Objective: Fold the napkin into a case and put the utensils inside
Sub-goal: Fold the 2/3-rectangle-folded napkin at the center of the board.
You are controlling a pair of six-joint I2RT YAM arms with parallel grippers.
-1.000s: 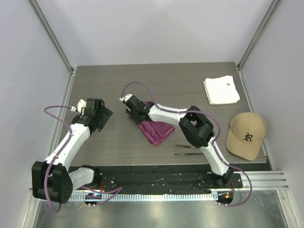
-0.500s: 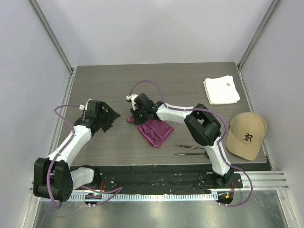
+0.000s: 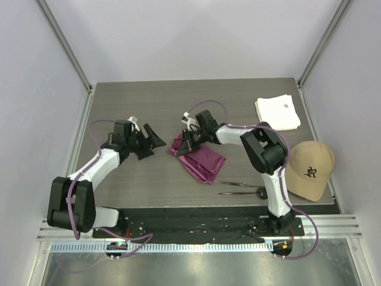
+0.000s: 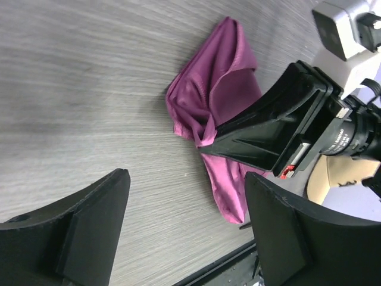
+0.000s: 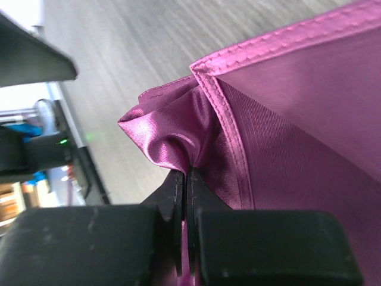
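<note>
The magenta napkin (image 3: 203, 161) lies crumpled mid-table, partly folded over itself. My right gripper (image 3: 186, 145) is shut on a bunched fold at the cloth's left edge; in the right wrist view the jaws (image 5: 186, 179) pinch the hemmed satin napkin (image 5: 286, 119) tightly. My left gripper (image 3: 150, 142) hovers open just left of the napkin, nothing between its fingers (image 4: 71, 238). In the left wrist view the napkin (image 4: 208, 101) and the right gripper (image 4: 262, 140) lie ahead of it. Two thin dark utensils (image 3: 238, 187) lie near the front edge, to the right of the cloth.
A folded white cloth (image 3: 277, 112) sits at the back right. A tan cap (image 3: 308, 170) rests at the right edge, close to the utensils' right ends. The black base rail (image 3: 196, 223) runs along the table's near edge.
My right gripper shut on the napkin's left fold and moved right with it, dragging the cloth rightward. My left gripper swung right toward the napkin and opened a little wider.
</note>
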